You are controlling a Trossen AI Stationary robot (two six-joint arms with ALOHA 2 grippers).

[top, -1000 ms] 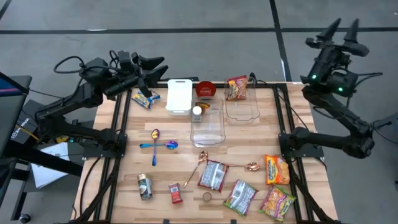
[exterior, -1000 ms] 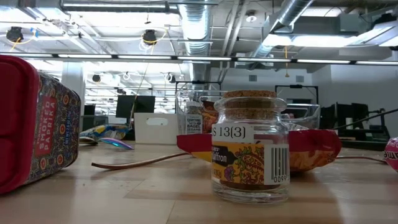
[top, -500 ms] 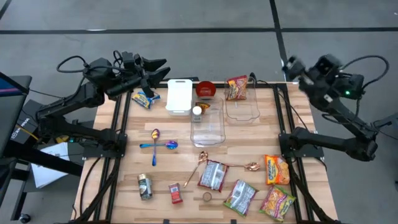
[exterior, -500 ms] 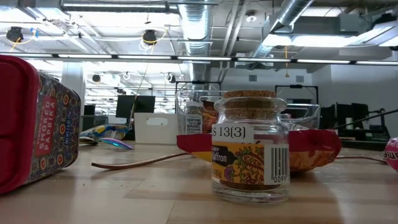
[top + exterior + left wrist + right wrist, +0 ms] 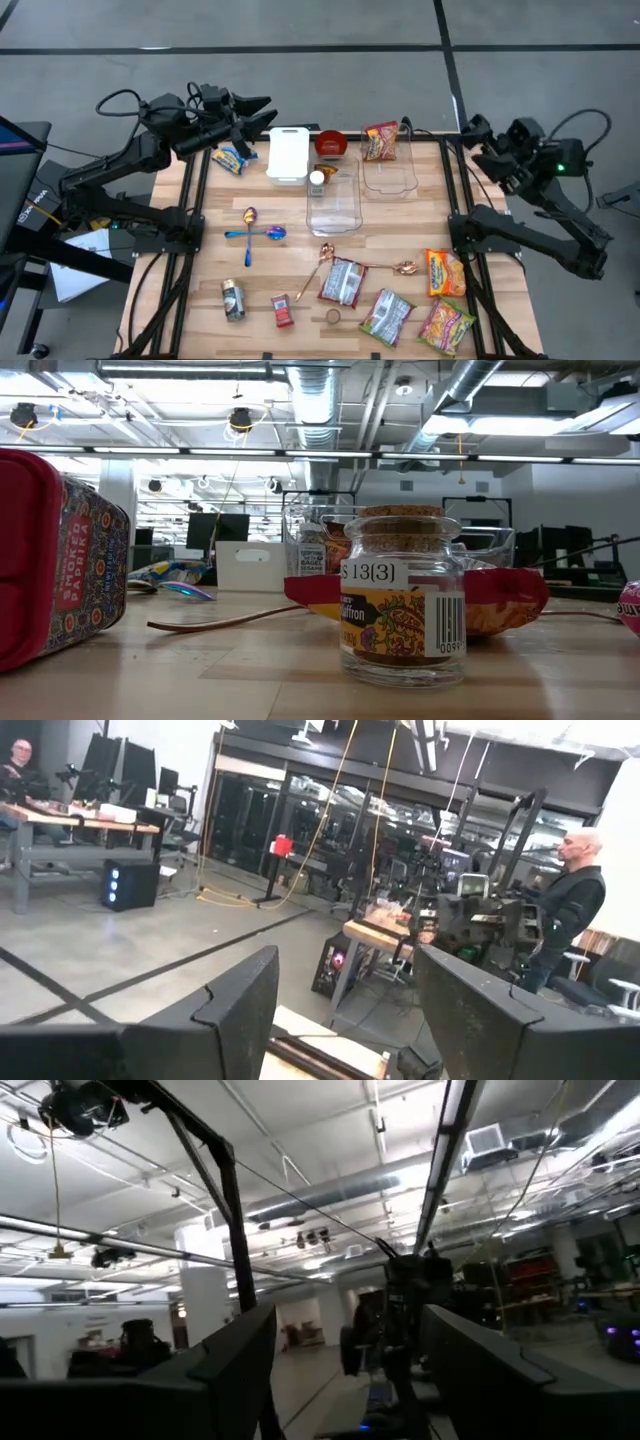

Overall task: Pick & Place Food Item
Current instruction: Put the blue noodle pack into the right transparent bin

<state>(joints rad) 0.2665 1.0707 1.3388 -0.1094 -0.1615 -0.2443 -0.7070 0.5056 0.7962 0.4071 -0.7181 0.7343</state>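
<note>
Currently, left jaws: part open, holding nothing; left gripper (image 5: 262,112) hangs at the table's far-left corner, just beside the white container (image 5: 288,153); the left wrist view shows both fingers (image 5: 225,1020) apart with only room beyond.
Right jaws: apart and empty in the right wrist view, fingers (image 5: 225,1370) pointing up into the room; right gripper (image 5: 478,140) hangs over the table's far-right corner, level with the white container.
Key relation: blue-yellow snack packet (image 5: 233,158) lies just beside the white container, on its left, almost under the left gripper; left arm is far nearer than the right.
Long axis: the packet runs diagonally, one end toward the white container, the other toward the table's left edge; jaws likely need to close across its short side.
Packet look: small, flat, crinkly wrapper, blue with yellow patches; probably light and prone to slide if pinched at one end.
Which food item: a judgement only; the task sentence names none, and this packet is closest to a gripper.
Other food: red noodle bag (image 5: 380,141) sits in a clear bin (image 5: 388,178) to the right of the white container, between both arms; more packets (image 5: 446,272) lie well away from it, at the near-right corner.
Table (image 5: 210,240): wooden slats.
</note>
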